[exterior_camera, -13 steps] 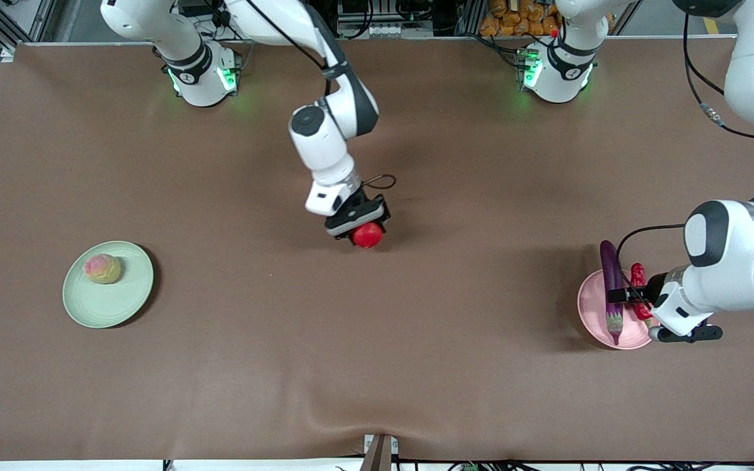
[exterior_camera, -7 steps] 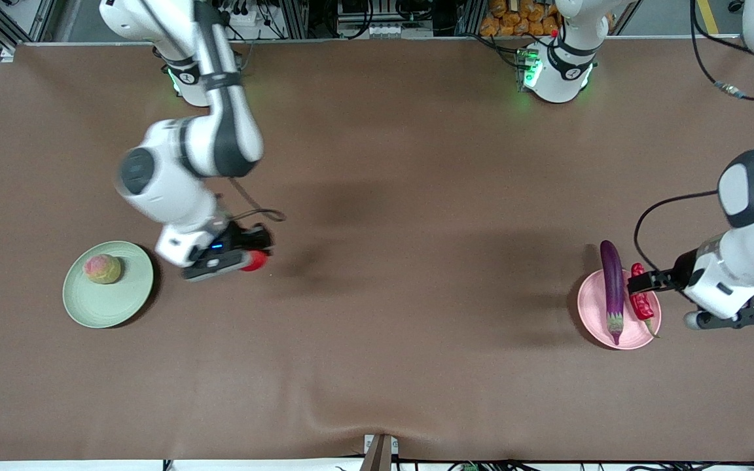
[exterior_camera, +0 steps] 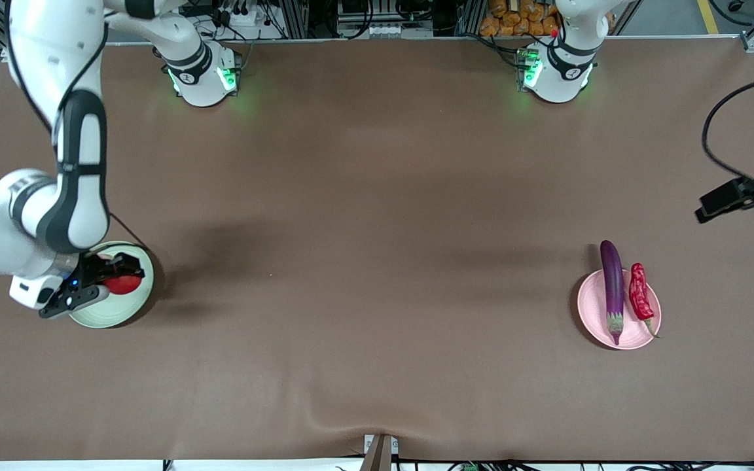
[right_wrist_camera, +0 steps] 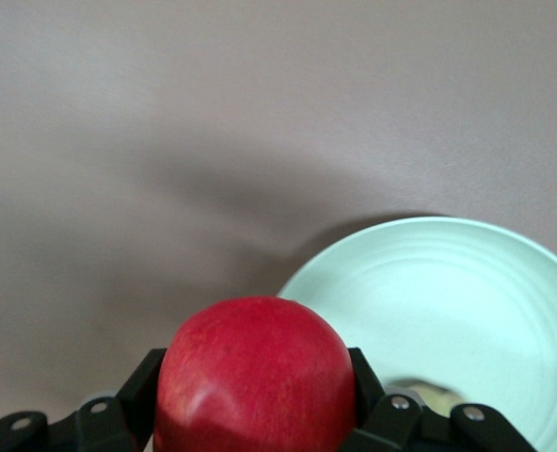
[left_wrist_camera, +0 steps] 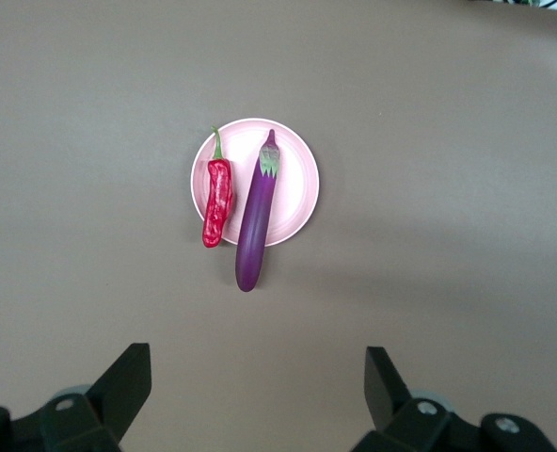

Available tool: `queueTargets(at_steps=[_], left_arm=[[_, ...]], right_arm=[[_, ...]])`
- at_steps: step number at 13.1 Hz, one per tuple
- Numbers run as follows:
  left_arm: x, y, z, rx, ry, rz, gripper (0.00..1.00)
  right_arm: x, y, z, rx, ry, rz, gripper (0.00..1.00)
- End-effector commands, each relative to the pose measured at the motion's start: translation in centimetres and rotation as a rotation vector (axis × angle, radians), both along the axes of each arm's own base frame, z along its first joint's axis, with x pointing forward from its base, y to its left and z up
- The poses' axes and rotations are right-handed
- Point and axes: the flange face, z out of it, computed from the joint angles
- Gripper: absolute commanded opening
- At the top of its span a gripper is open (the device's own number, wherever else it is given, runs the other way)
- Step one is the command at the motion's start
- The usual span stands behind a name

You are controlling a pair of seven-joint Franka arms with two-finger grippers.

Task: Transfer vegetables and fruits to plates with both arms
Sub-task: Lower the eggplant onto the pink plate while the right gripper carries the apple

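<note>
Right gripper (exterior_camera: 117,278): fingers clamped on one red pomegranate (exterior_camera: 122,284), one finger pressed to each side of the fruit in the right wrist view (right_wrist_camera: 256,377). It hangs over the green plate (exterior_camera: 129,311) at the right arm's end of the table (exterior_camera: 377,261); whether the fruit touches the plate cannot be told.

Left gripper (left_wrist_camera: 258,388): fingers spread wide apart, holding nothing, raised above the bare table surface toward the left arm's end and well apart from the pink plate (exterior_camera: 592,307).

Count of plates: two, one green and one pink.

Count of vegetables: two. One purple eggplant (exterior_camera: 612,289) lies across the pink plate with its rounded end overhanging the rim. One red chili pepper (exterior_camera: 639,296) lies just beside the eggplant, along the plate's edge.

Count of fruits seen: two, one pomegranate and one peach. A small pale patch on the green plate, just past the gripper in the right wrist view, is the peach.
</note>
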Motion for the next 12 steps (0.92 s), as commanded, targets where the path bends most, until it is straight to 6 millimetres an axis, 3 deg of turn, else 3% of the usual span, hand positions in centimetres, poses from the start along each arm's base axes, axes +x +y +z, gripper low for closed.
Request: queueTargets(at_steps=[1, 3, 5, 7, 9, 12], left_arm=[[-2.1, -0.8, 3.1, -0.005, -0.026, -0.012, 1.0], [-2.8, -1.3, 3.7, 0.002, -0.018, -0.02, 1.0], [-2.9, -1.3, 3.7, 0.002, -0.015, -0.023, 1.0], [-3.2, -3.7, 4.0, 0.001, -0.018, -0.065, 1.0], [-3.3, -4.2, 3.9, 0.0, -0.018, -0.069, 1.0], [-4.0, -6.4, 4.0, -0.019, -0.016, -0.097, 1.0]], right_arm=[[1.5, -2.6, -3.9, -0.005, 0.01, 0.032, 0.24], [1.9, -2.1, -3.7, 0.0, -0.009, 0.023, 1.0], [1.6, -2.1, -2.7, 0.029, 0.02, 0.024, 1.0], [1.8, -3.2, 0.9, 0.053, 0.077, -0.01, 1.0], [1.8, -2.1, 4.3, 0.096, 0.192, -0.125, 1.0], [-0.1, 0.7, 10.8, 0.125, 0.343, -0.294, 1.0]])
